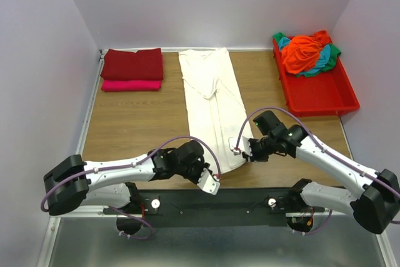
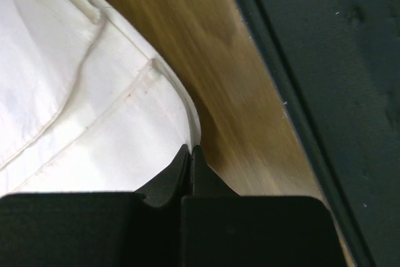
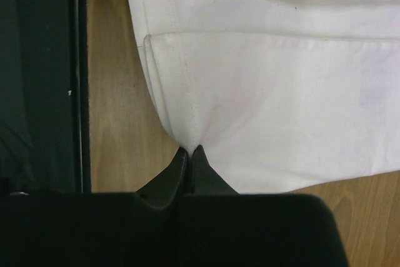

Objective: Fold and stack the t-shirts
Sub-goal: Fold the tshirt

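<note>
A long cream-white t-shirt [image 1: 211,101] lies folded lengthwise down the middle of the wooden table. My left gripper [image 1: 214,176] sits at its near left corner. In the left wrist view this gripper [image 2: 190,150] is shut, and the hem of the shirt [image 2: 94,123] runs into its tips. My right gripper [image 1: 238,149] is at the near right edge. In the right wrist view it [image 3: 191,149] is shut on a puckered pinch of the shirt [image 3: 269,104]. A folded dark red t-shirt [image 1: 132,64] lies on a folded pink one [image 1: 131,85] at the far left.
A red plastic tray [image 1: 325,98] at the far right holds a heap of orange, teal and green t-shirts [image 1: 306,53]. A black base plate [image 1: 212,201] runs along the near table edge, close behind both grippers. White walls enclose the table.
</note>
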`<action>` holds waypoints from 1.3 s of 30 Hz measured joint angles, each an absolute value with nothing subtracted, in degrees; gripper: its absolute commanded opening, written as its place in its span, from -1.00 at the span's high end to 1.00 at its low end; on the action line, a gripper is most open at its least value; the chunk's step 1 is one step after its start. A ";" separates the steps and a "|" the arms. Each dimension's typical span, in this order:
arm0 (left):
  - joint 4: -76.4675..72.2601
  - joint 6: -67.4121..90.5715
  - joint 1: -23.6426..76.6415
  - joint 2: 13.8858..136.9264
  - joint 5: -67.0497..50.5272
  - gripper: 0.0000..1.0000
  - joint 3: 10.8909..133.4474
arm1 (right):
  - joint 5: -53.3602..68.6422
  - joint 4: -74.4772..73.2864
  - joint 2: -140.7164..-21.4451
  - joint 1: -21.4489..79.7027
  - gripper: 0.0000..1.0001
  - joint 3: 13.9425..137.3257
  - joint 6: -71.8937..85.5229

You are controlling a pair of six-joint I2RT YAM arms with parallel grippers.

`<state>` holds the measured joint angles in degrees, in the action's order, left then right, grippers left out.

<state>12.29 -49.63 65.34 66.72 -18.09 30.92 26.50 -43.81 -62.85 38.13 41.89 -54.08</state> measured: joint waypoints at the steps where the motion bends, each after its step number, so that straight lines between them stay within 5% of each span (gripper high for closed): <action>1: 12.97 -49.45 65.67 66.50 -18.81 1.00 31.29 | 26.79 -44.97 -62.33 38.13 0.99 42.24 -54.33; 21: 17.72 -44.99 72.18 60.40 -21.65 1.00 36.53 | 27.83 -60.99 -62.26 38.13 0.99 48.16 -55.92; 39: 4.23 -57.19 36.21 75.48 -25.12 1.00 42.76 | 24.34 -53.30 -104.20 24.03 0.99 81.52 -58.54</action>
